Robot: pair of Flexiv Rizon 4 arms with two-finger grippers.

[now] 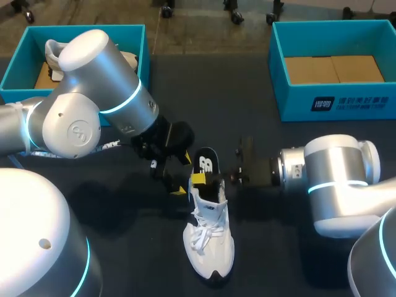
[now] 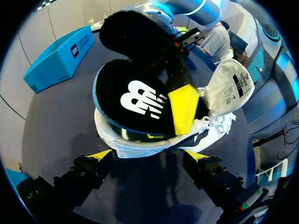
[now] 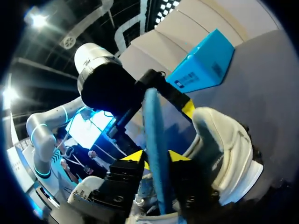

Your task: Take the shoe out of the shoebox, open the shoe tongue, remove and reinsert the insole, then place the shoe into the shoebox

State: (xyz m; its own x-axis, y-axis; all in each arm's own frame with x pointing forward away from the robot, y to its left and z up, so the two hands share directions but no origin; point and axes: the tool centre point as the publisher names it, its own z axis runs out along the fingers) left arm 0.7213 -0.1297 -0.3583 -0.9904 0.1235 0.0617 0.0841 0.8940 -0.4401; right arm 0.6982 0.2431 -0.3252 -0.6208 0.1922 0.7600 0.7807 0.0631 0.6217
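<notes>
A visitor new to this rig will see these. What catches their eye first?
The black insole, lifted at the heel of the white shoe in the middle of the table, between the fingers of the right gripper. Next, the left gripper, open beside the shoe, and two teal boxes at the far corners, the left shoebox and the right shoebox.

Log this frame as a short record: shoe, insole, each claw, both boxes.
shoe: white, on the table, outside both boxes
insole: black, standing partly out of the shoe's opening
right claw: partly open around the insole
left claw: open, by the shoe's heel end, gripping nothing
left box: holds a second shoe
right box: no shoe visible inside
</notes>
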